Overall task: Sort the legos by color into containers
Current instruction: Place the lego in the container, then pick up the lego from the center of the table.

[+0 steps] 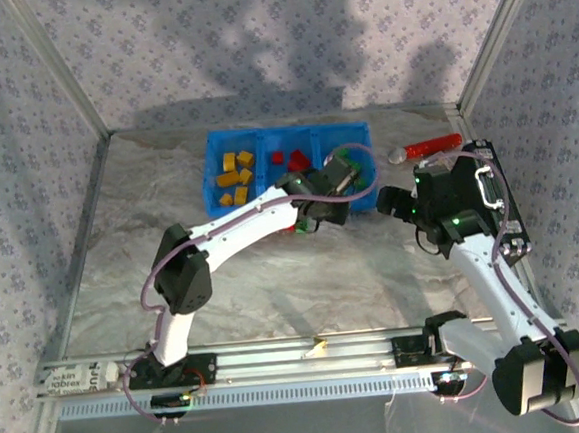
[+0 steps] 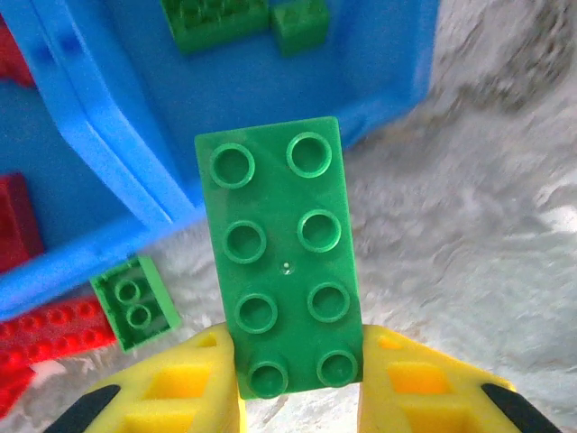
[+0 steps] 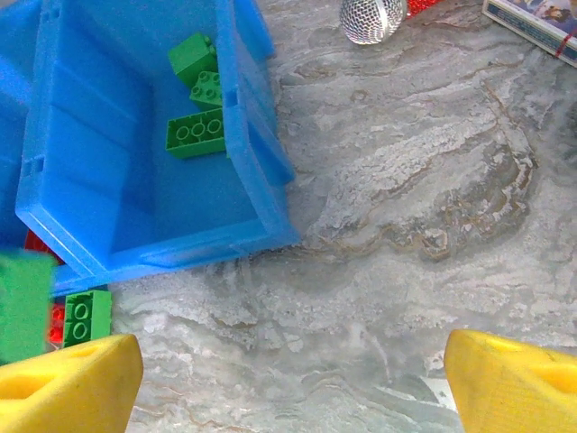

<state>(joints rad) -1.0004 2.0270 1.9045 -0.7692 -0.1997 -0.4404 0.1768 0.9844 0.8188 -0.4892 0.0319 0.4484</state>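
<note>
My left gripper [image 2: 297,372] is shut on a long green lego [image 2: 279,262], held well above the table in front of the blue tray [image 2: 108,144]. In the top view this gripper [image 1: 305,221] is at the tray's near edge [image 1: 283,130]. Yellow legos [image 1: 236,176] lie in the left compartment, red legos [image 1: 290,159] in the middle one, green legos [image 3: 196,133] in the right one. A small green lego [image 2: 135,300] and red legos [image 2: 50,329] lie on the table by the tray. My right gripper [image 3: 293,379] is open over bare table, right of the tray.
A red cylinder [image 1: 434,146] with a grey tip [image 3: 372,18] lies behind my right arm. A black case [image 1: 489,201] sits at the right wall. A printed box [image 3: 532,23] is at the far right. Metal frame posts and patterned walls enclose the table.
</note>
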